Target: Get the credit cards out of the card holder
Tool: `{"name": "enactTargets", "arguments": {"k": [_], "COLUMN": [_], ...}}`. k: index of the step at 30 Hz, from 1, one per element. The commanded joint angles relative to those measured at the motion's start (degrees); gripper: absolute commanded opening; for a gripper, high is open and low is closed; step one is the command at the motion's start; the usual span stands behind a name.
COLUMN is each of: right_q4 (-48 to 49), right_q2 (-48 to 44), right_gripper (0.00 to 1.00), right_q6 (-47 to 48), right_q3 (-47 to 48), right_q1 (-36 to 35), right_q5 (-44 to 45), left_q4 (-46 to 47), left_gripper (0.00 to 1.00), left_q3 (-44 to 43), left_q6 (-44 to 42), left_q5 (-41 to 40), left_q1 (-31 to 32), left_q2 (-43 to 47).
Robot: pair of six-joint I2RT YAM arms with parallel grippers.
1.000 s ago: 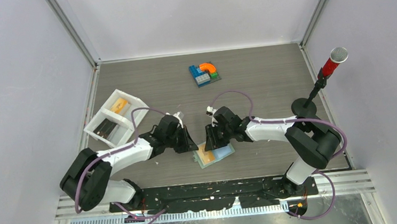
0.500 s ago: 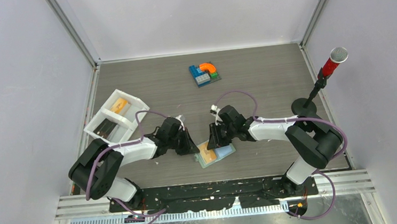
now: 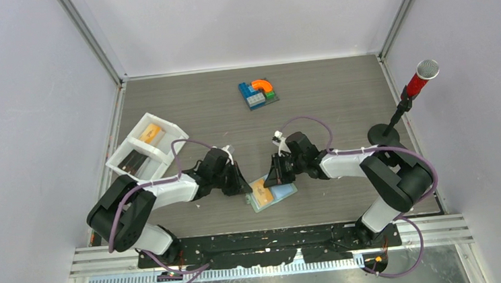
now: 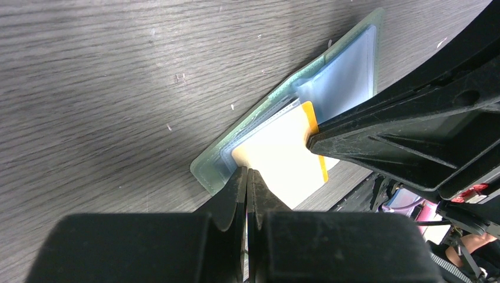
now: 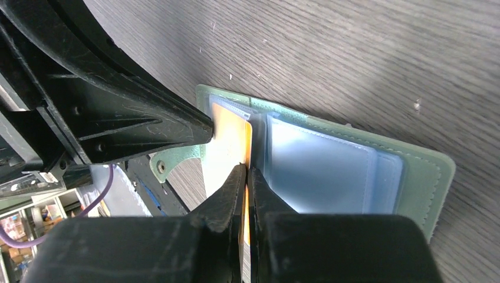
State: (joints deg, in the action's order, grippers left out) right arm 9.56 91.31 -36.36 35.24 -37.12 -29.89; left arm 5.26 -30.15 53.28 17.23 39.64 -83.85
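As right gripper clenched on orange credit card edge: card lay over card holder, open flat on table between arms. Left gripper clenched empty, tips at holder corner. Recommended: draw card level, holder kept pinned.

Robotics laboratory test cell. A left arm and a right arm, both trailing purple cables, are bolted to a black base plate at the edge of a grey wood-grain table. Plain pale walls on aluminium frame posts enclose the bench, and a red microphone stands at its right side.
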Motion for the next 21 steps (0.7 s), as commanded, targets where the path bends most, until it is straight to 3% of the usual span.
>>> {"name": "enactTargets", "arguments": {"k": [1,7,11,14,15,16,17,21], "right_q4": [2.3,4.43,7.75,7.77,7.82,7.96,8.33,9.03], "right_q2": [-2.2,-2.69,-2.18,-2.24,-2.26,-2.34,-2.44,-3.07], "right_gripper": [0.05,0.11,0.06,0.21,0.2,0.11,0.08,0.05], "right_q6": [0.76,0.49,-1.42,-1.54,-1.53,-1.52,-1.68,-1.86], "right_q3": [-1.49,-3.03,-4.12,-4.41,-4.57,-4.62,-4.8,-5.16], "right_q1": [2.0,3.42,3.77,3.96,4.09,4.22,4.38,4.79], "right_q5": [-1.97,-4.57,-6.44,-6.55,-6.61,-6.77,-6.9,-7.18], "left_q4": [-1.63,-1.34,-1.04,-1.13,-1.08,-1.04,-1.04,-1.04], "left_gripper": [0.0,0.0,0.0,0.0,0.0,0.0,0.0,0.0], "left_q3": [1.43,1.24,1.01,0.91,0.93,0.91,0.81,0.65], "left_q6": [-3.23,-3.84,-3.79,-3.86,-3.88,-3.88,-3.88,-3.88], "left_q5": [-3.93,-3.47,-3.27,-3.28,-3.34,-3.35,-3.33,-3.35], "left_q1": [0.19,0.18,0.26,0.27,0.29,0.32,0.29,0.35], "left_q2": [-1.72,-2.49,-2.62,-2.63,-2.63,-2.71,-2.78,-2.96]}}
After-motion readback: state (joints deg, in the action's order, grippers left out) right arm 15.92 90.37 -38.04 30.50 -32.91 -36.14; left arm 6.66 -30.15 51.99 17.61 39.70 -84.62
